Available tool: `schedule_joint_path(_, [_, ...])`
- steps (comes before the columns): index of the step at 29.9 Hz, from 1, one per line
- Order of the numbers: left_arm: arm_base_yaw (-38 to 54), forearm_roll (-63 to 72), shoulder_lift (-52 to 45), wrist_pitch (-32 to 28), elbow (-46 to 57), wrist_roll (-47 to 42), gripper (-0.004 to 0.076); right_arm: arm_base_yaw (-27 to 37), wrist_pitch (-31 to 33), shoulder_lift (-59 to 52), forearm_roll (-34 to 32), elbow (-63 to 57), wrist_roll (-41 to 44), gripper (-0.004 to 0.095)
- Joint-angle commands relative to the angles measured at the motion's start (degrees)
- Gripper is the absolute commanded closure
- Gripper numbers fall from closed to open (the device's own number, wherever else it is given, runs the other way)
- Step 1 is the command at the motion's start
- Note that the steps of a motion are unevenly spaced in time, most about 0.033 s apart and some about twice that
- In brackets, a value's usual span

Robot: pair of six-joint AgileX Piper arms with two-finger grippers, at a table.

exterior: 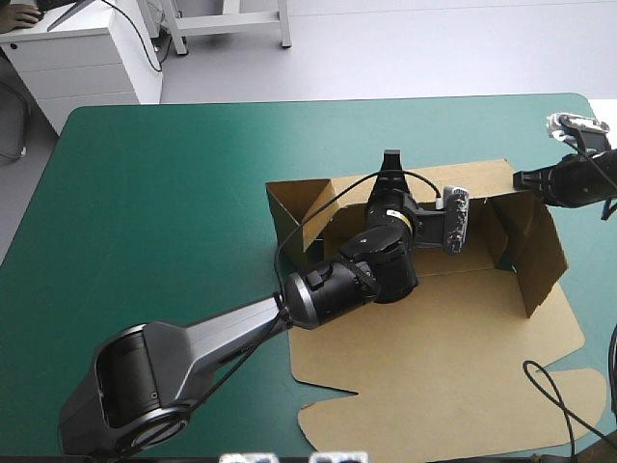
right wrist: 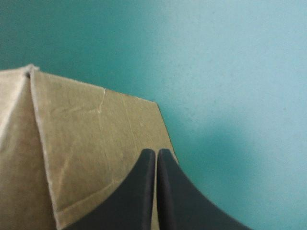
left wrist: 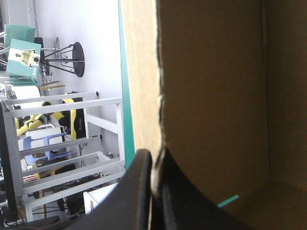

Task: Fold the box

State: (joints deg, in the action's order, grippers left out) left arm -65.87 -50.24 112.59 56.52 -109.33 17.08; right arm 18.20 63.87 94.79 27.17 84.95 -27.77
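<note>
The brown box (exterior: 453,338) lies partly folded, its lid flat toward the near edge and walls raised at the far side. My left gripper (exterior: 390,166) reaches over the box floor to the far wall (left wrist: 144,72); the black fingers (left wrist: 139,191) are all but shut with that wall's edge between them. My right gripper (exterior: 521,180) is at the top of the raised right wall (exterior: 535,246). Its fingers (right wrist: 175,196) meet in one point, and my right gripper (right wrist: 156,152) lies over a brown flap (right wrist: 91,153) near its corner, with no board seen between them.
The teal-green cover (exterior: 174,193) is bare to the left of the box and beyond it (right wrist: 230,72). A white cabinet (exterior: 87,58) stands past the far left corner. The box's right wall is close to the table's right edge.
</note>
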Motion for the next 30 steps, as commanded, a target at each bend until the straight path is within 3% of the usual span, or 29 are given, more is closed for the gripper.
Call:
schedule_joint_path(1, [-0.57, -0.08, -3.37, -1.08, -1.35, -0.78, 0.0731, 0.89, -0.63, -4.54, 1.13, -1.83, -2.25, 0.0908])
schedule_joint_path(6, [-0.57, 0.18, -3.06, -1.0, -1.35, 1.45, 0.0731, 4.72, -2.22, -8.16, 7.78, -6.9, -6.76, 0.0908])
schedule_joint_path(11, [-0.57, 0.43, -2.24, -0.31, -1.35, 1.91, 0.0731, 8.01, -2.12, -11.29, 9.88, -10.28, -9.2, 0.0908])
schedule_joint_path(19, [-0.57, 1.78, -1.67, 0.54, -1.35, 1.91, 0.0731, 8.15, -3.81, -13.38, 15.1, -15.88, -12.24, 0.0908])
schedule_joint_path(30, [-0.57, 2.39, -1.67, 0.54, -1.35, 1.91, 0.0731, 8.15, -4.44, -13.38, 16.81, -16.02, -15.0, 0.0908])
